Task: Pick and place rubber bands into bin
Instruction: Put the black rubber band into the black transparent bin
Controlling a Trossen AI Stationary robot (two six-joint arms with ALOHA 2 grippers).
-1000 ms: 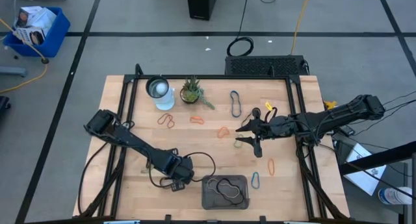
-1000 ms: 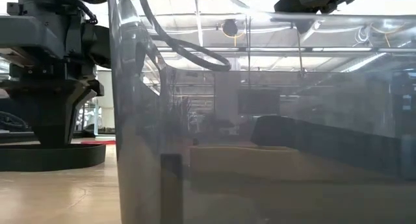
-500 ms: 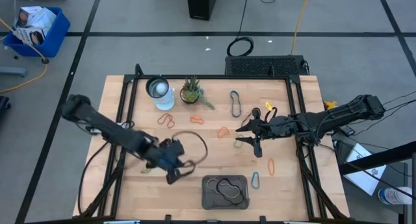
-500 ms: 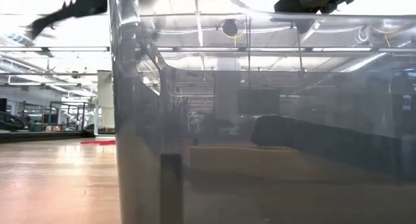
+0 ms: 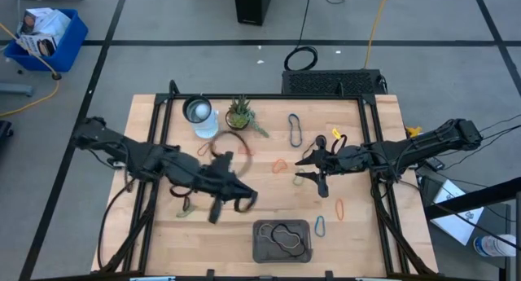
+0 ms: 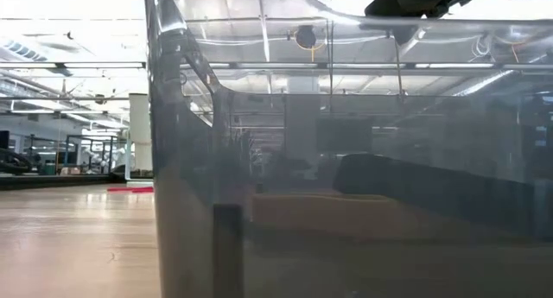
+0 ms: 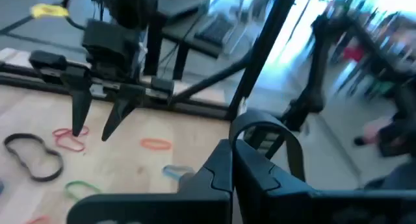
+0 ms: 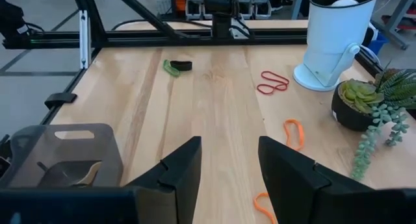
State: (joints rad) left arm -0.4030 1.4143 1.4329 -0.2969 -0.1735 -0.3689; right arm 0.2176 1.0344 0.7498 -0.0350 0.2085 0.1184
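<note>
The dark grey bin [image 5: 262, 250] stands at the table's near edge with a black wavy rubber band [image 5: 283, 236] lying in it. Loose rubber bands lie flat on the wood: red [image 5: 208, 151], orange [image 5: 280, 165], orange [image 5: 340, 206], blue [image 5: 320, 226], dark blue [image 5: 295, 130]. My left gripper [image 5: 247, 198] hovers left of and beyond the bin, pointing toward the table's right; its fingers [image 7: 233, 152] are shut on a rubber band. My right gripper [image 5: 313, 169] is open and empty above mid table, near the orange band [image 8: 294, 133]; the bin [image 8: 62, 152] shows in its wrist view.
A white cup [image 5: 199, 114] and a small potted plant [image 5: 241, 114] stand at the far side. A green band [image 8: 170, 67] lies near the left arm. A grey translucent wall [image 6: 346, 203] fills most of the low view. A blue crate [image 5: 45, 37] stands on the floor.
My left gripper has risen from the table beside the bin's left end and gone toward the far edge and a little toward the right, turning toward the right arm. The right arm has kept still.
</note>
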